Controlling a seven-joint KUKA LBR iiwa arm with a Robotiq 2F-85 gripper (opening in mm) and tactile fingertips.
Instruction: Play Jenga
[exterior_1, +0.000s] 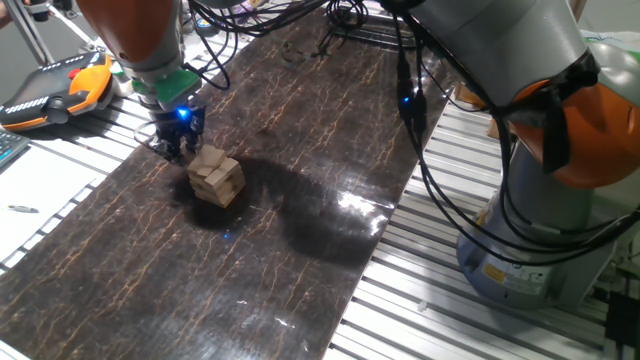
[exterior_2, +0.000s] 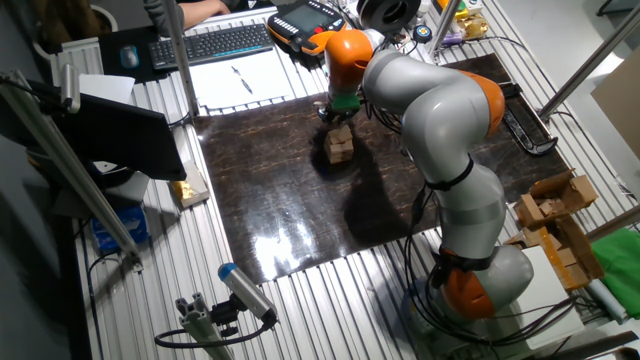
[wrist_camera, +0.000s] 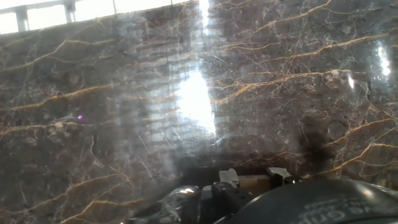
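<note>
The Jenga stack (exterior_1: 216, 177) is a small pile of pale tan wooden blocks in crossed layers on the dark marble board (exterior_1: 300, 260). It also shows in the other fixed view (exterior_2: 339, 146). My gripper (exterior_1: 177, 148) is low at the stack's far-left side, right against its upper layers, with a blue light lit on the hand. In the other fixed view the gripper (exterior_2: 336, 117) sits just behind the stack. In the hand view the gripper (wrist_camera: 252, 179) is at the bottom edge, with a pale tan strip between its two fingertips. How the jaws stand is not clear.
An orange-and-black teach pendant (exterior_1: 55, 90) lies off the board at the far left. Cables (exterior_1: 420, 110) hang over the board's right side. The robot's base (exterior_1: 545, 250) stands at the right. A keyboard (exterior_2: 212, 44) and paper (exterior_2: 240, 78) lie behind the board.
</note>
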